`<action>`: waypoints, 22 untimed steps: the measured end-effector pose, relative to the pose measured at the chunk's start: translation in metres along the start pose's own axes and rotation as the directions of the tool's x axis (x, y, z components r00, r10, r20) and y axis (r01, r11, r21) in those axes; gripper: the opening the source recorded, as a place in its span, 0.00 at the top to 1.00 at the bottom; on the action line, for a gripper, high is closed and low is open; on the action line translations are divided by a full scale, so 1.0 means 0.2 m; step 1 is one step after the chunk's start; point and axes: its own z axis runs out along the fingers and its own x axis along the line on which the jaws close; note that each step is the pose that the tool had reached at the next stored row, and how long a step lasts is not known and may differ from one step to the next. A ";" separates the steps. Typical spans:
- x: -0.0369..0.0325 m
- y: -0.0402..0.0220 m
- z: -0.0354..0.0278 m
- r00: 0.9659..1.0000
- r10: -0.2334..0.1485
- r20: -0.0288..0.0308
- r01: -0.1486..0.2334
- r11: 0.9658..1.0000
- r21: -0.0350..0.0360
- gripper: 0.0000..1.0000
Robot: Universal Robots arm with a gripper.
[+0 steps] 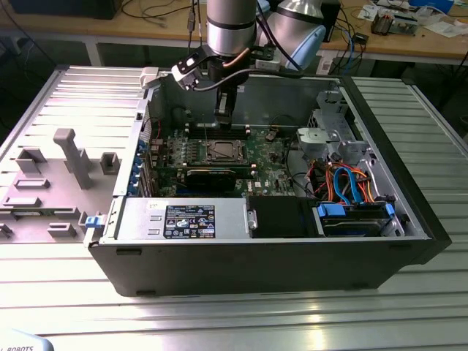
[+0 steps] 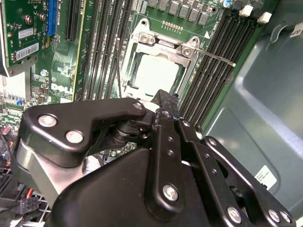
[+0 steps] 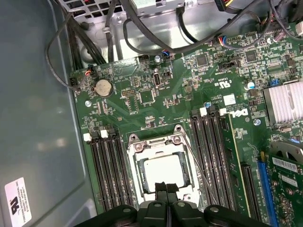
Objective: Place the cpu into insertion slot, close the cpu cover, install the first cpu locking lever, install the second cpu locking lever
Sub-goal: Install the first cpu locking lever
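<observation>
Open case (image 1: pixel 256 256) on worktop (image 1: pixel 219 314). The gripper (image 3: pixel 165 188), closed and empty, hangs at 12 o'clock from the slot (image 3: pixel 134 142) in the exterior view. The cover (image 3: pixel 156 147) appears lowered over the seated cpu (image 3: pixel 163 171). Judged step: first lever (image 2: pixel 218 56), whose thin wire calls for precise downward pressure.

Cpu (image 3: pixel 163 171): pale silver-grey top.
Circuit board (image 3: pixel 142 113): green, fine pale traces.
Memory slots (image 3: pixel 106 170): black, white end clips.
Heatsink (image 3: pixel 284 101): pale silver, finely striped fins.
Tool (image 3: pixel 166 188): matte black, silver screw heads.
Cables (image 1: pixel 351 183): orange and blue.
Desk (image 1: pixel 234 322): silvery grey, ribbed in parallel stripes.
</observation>
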 end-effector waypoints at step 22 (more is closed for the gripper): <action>-0.001 -0.004 0.000 0.997 0.083 0.001 -0.083 0.997 -0.002 0.89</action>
